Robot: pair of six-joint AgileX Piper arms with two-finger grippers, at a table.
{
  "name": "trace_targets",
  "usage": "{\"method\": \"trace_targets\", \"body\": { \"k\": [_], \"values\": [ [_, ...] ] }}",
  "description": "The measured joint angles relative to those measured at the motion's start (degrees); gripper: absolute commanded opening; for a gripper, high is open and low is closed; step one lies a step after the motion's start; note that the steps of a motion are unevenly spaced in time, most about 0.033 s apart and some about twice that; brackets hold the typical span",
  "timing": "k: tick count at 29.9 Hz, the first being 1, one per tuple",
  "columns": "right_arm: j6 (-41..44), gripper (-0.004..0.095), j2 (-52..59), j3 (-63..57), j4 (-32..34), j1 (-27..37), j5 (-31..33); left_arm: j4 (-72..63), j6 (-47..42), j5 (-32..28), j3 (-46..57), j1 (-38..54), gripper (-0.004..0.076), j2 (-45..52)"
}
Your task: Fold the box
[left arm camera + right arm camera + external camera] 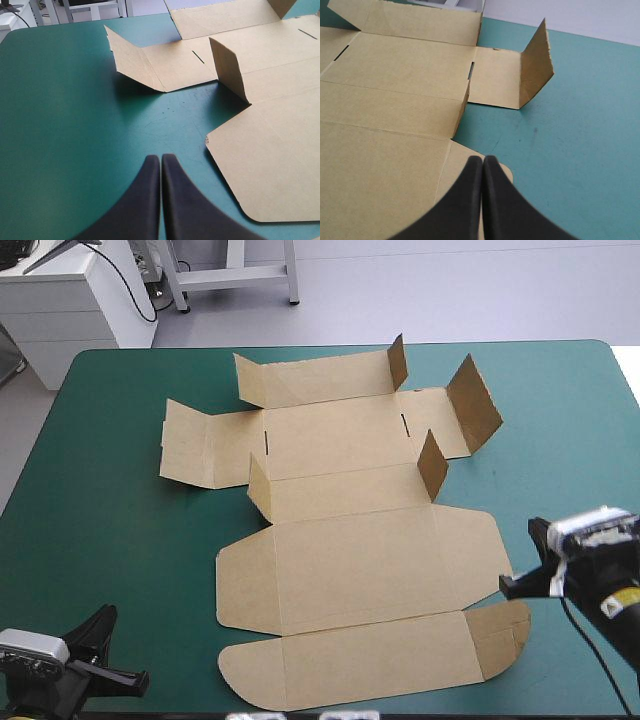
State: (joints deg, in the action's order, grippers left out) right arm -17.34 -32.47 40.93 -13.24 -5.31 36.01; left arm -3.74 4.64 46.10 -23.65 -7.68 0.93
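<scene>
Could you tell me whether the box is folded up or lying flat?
Mostly flat: the box lies spread on the table; only a few side flaps stand raised.

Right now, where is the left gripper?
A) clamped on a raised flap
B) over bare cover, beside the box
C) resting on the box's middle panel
B: the left wrist view shows the left gripper shut above the teal-green cover, with the box off to its side.

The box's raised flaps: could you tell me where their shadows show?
Left wrist view: dark shadow on the teal-green cover under the box's tilted side flap; right wrist view: faint shadow beside the upright flap; high view: hardly any, only darker inner flap faces.
</scene>
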Motion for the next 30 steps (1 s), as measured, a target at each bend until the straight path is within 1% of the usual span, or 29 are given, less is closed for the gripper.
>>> {"method": "trace_targets", "body": {
  "k": [5, 13, 18, 24, 25, 28, 30],
  "values": [
    [-1.10, -0.0020, -16.29, 11.88, -1.96, 0.00, 5.61, 0.00, 0.00, 0.00, 0.00, 0.00, -0.0008, 0.00],
    [-1.65, -0.0021, -40.29, 32.43, -6.30, 0.00, 19.58, 0.00, 0.00, 0.00, 0.00, 0.00, -0.0008, 0.00],
    [-1.71, -0.0019, -51.36, 42.83, -7.84, 0.00, 26.26, 0.00, 0.00, 0.00, 0.00, 0.00, -0.0008, 0.00],
    [-3.18, -0.0008, -61.09, 53.09, -9.22, 0.00, 33.07, 0.00, 0.00, 0.00, 0.00, 0.00, -0.0008, 0.00],
    [-3.36, 0.0001, -62.57, 54.28, -9.31, 0.00, 33.80, 0.00, 0.00, 0.00, 0.00, 0.00, -0.0008, 0.00],
    [-3.56, 0.0071, -66.33, 57.61, -9.55, 0.00, 34.62, 0.00, 0.00, 0.00, 0.00, 0.00, -0.0008, 0.00],
    [-3.57, 0.0153, -68.38, 59.15, -9.60, 0.00, 34.69, 0.00, 0.00, 0.00, 0.00, 0.00, -0.0008, 0.00]
  ]
}}
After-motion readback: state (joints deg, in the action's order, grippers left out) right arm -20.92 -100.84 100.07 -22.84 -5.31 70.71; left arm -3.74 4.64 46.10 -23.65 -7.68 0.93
